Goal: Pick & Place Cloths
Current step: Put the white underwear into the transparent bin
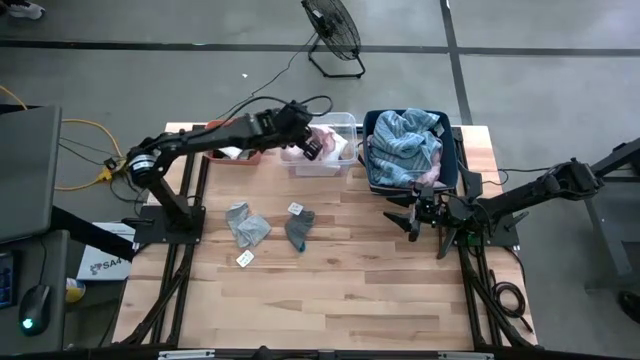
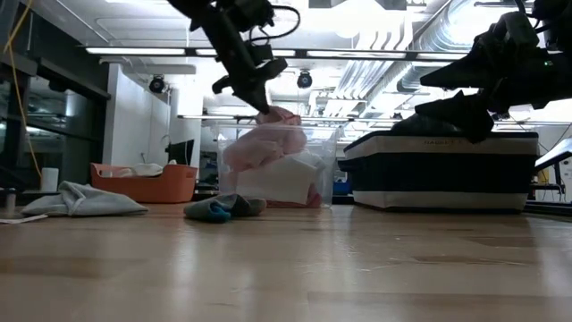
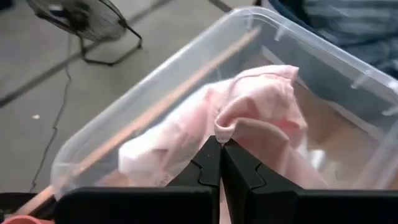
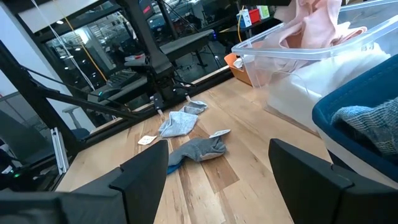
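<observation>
A pale pink cloth (image 3: 261,106) hangs over the clear bin (image 1: 330,160) at the far middle of the table, with my left gripper (image 3: 221,142) shut on it. In the low view the cloth (image 2: 268,139) drapes from the gripper (image 2: 260,105) down into the bin. A small grey cloth (image 1: 247,224) and a dark grey one (image 1: 299,228) lie flat on the table. A blue-striped cloth (image 1: 405,148) fills the dark blue bin (image 1: 450,165). My right gripper (image 1: 415,222) waits open near the table's right side, holding nothing. My left gripper pinches a bunched fold at the top of the pale pink cloth (image 3: 225,128) between its two fingertips. The fingers slant down from the table's left side. The cloth hangs slack below them, and its lower part (image 2: 255,156) lies inside the clear bin on the white cloth there.
An orange bin (image 2: 147,183) stands at the far left, partly under my left arm. White paper tags (image 1: 245,259) lie by the small cloths. The near half of the wooden table (image 1: 340,300) is bare wood. A floor fan (image 1: 335,35) stands beyond the table.
</observation>
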{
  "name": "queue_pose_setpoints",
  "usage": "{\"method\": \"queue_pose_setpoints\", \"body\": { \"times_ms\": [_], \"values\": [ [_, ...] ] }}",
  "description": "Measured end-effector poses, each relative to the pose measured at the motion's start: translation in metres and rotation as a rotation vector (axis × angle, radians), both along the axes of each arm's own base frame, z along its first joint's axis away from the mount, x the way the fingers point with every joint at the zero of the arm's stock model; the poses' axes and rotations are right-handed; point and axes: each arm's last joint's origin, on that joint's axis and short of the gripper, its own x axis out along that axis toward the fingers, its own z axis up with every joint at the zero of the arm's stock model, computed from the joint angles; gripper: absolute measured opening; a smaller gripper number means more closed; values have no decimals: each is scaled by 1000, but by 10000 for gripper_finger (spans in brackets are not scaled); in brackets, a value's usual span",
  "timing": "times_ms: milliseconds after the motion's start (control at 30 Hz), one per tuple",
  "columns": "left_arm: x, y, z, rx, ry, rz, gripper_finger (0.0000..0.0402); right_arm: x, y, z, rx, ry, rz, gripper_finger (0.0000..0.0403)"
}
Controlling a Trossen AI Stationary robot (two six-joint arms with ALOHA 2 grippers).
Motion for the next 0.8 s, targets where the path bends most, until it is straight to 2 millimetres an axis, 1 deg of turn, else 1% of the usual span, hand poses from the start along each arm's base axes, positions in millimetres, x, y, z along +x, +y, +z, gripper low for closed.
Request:
{"method": "queue_pose_setpoints", "body": {
  "times_ms": [67,267,333,567,633,800],
  "values": [
    [5,1,1,-39,39,-21,0,0,0,0,0,0,0,270],
    [19,6,-5,-127,157,-47,0,0,0,0,0,0,0,270],
    [23,10,-11,-147,165,-54,0,0,0,0,0,0,0,270],
    [32,24,-42,-236,222,-66,0,0,0,0,0,0,0,270],
    [34,25,-48,-251,238,-68,0,0,0,0,0,1,0,270],
    [35,25,-50,-247,242,-70,0,0,0,0,0,2,0,270]
  ]
}}
